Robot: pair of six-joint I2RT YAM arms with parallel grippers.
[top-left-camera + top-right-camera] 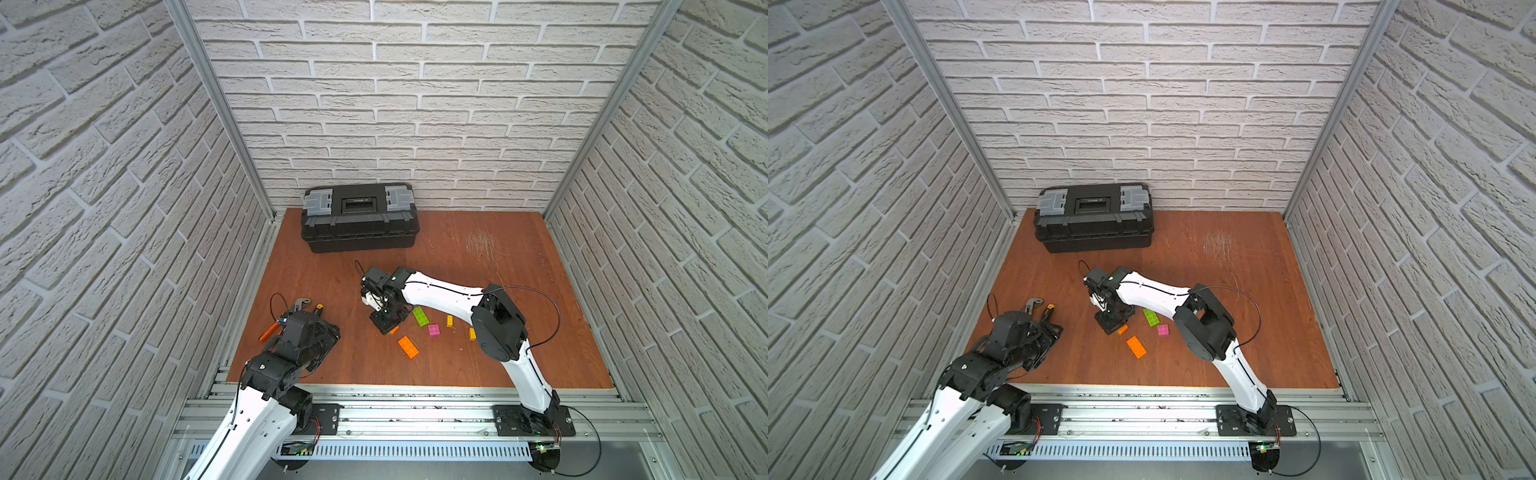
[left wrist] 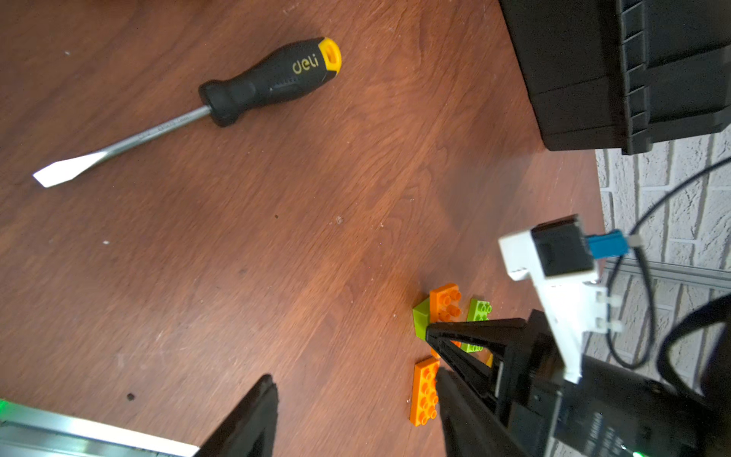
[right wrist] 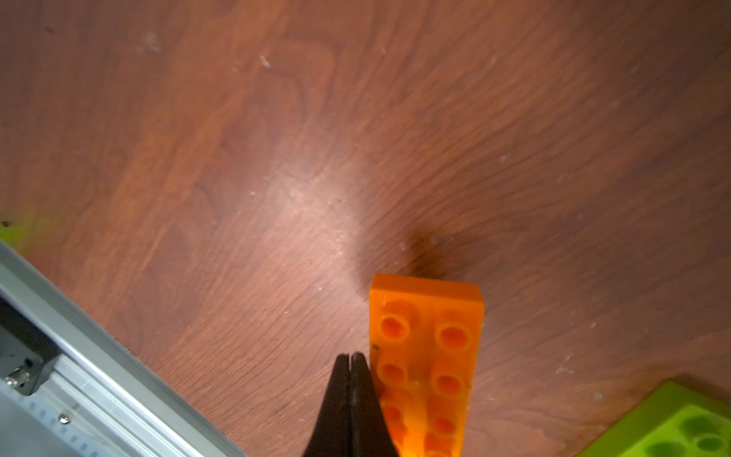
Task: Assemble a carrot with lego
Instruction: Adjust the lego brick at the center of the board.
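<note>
Seven small studded pieces lie loose near the front middle of a brown wooden table (image 1: 457, 365). The free orange brick (image 1: 408, 347) lies flat, studs up, with its long axis running from far-left to near-right. The long lime-green brick (image 1: 420, 316) lies on much the same slant.

A second orange brick (image 3: 427, 356) lies studs up, its long axis parallel to the right tool (image 3: 350, 356). That tool's fingers are pressed together and empty, right beside the brick's long side. From above, the tool covers most of this brick.

Close by we count one pink brick (image 1: 434, 330), a yellow brick (image 1: 449, 320), a second yellow brick (image 1: 472, 333) and one short lime-green piece (image 2: 421, 320). In a top view the right arm (image 1: 1204, 328) hides both yellow ones.

The left tool (image 2: 354, 374) is at the table's left side, fingers spread and empty. It is near one screwdriver (image 2: 269, 79) and one pair of orange-handled pliers (image 1: 301, 303) — these lie partly under the left arm. One black toolbox (image 1: 359, 218) stands closed by the back wall.
</note>
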